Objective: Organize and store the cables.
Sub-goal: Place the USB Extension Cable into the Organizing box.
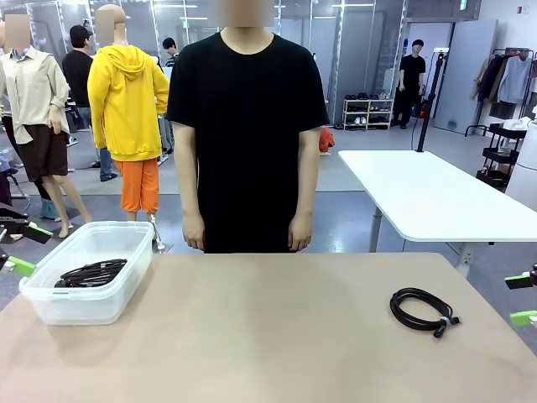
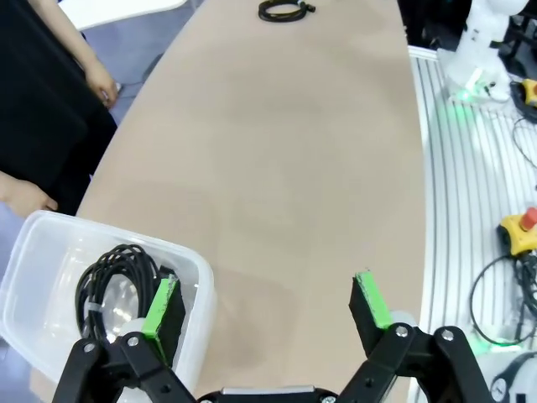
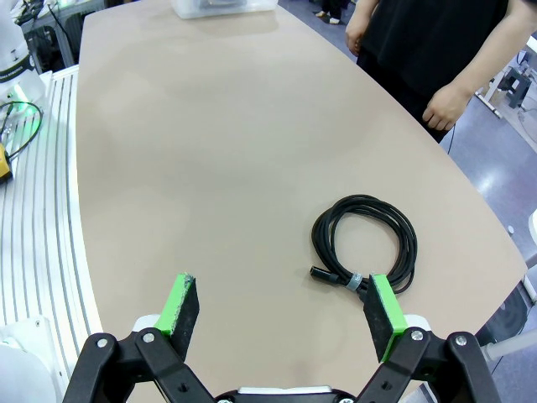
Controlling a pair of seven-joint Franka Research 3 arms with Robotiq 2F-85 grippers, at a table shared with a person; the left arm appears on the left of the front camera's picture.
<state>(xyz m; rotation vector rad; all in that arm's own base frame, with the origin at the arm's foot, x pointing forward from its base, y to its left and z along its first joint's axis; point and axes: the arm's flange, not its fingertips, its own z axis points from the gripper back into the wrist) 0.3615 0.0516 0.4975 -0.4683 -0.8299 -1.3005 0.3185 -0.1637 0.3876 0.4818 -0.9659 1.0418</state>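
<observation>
One tied black cable coil point(image 1: 424, 311) lies alone on the right of the tan table, also seen from the wrists point(image 3: 365, 243) point(image 2: 284, 9). More coiled cables point(image 1: 91, 273) point(image 2: 113, 285) rest inside a clear plastic bin point(image 1: 75, 306) point(image 2: 109, 228) point(image 3: 222, 8) on the table's left. My left gripper point(image 1: 28, 248) point(image 2: 267, 302) hangs open at the bin's near side, one finger over its rim, holding nothing. My right gripper point(image 1: 522, 300) point(image 3: 281, 306) stands open above the table, just short of the lone coil, with nothing between its pads.
A person in a black shirt stands at the far edge, arms hanging, hands point(image 1: 195, 238) point(image 1: 299, 238) off the table. The tabletop point(image 1: 268, 327) between bin and coil is bare. A white table point(image 1: 428, 193) stands back right. A robot base point(image 2: 482, 50) sits beside the table.
</observation>
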